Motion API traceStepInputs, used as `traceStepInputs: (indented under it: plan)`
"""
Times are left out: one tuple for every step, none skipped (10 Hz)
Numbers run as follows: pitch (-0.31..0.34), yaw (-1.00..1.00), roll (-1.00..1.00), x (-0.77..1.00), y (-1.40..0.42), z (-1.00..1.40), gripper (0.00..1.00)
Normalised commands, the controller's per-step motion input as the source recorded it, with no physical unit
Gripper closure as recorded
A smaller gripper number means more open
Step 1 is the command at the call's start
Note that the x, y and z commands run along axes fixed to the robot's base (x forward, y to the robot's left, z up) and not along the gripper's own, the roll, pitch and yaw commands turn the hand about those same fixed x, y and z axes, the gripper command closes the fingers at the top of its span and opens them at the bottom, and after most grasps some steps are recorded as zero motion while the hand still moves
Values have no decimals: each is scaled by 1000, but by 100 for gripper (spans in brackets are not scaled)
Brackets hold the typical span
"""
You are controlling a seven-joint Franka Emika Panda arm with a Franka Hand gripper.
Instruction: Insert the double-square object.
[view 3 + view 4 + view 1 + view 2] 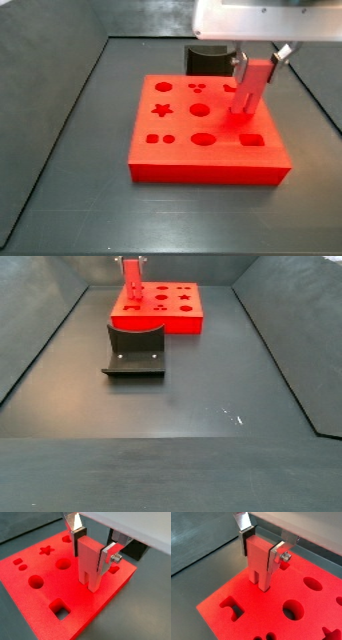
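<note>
One red board (207,140) lies on the counter (80,200). One double-square object (89,564) stands upright on the board, its lower end touching it, clamped between the claw's (93,542) two plates. One fixture (135,350) stands beside the board.

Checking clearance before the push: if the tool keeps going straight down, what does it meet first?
The tool, shut on the peg, points down at the board. The peg's tip already seems to touch it; whether over a hole is unclear.

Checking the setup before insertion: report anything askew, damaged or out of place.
Nothing stands out. The gripper holds the slim red plastic peg upright, its lower end at the flat red board with shaped holes. The board looks undamaged.
</note>
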Motion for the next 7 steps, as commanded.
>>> traceStepInputs:
  plan:
    - [9,-51,93,0,0,-314,100]
    - [0,-71,73,-14,0,-469,100]
    - [-10,-83,41,-217,0,-494,100]
    - [-13,-54,53,-66,0,-443,100]
    - [-20,-26,63,0,0,-503,100]
    - [-50,-23,77,-89,0,-569,100]
    - [-87,-46,106,-163,0,-617,100]
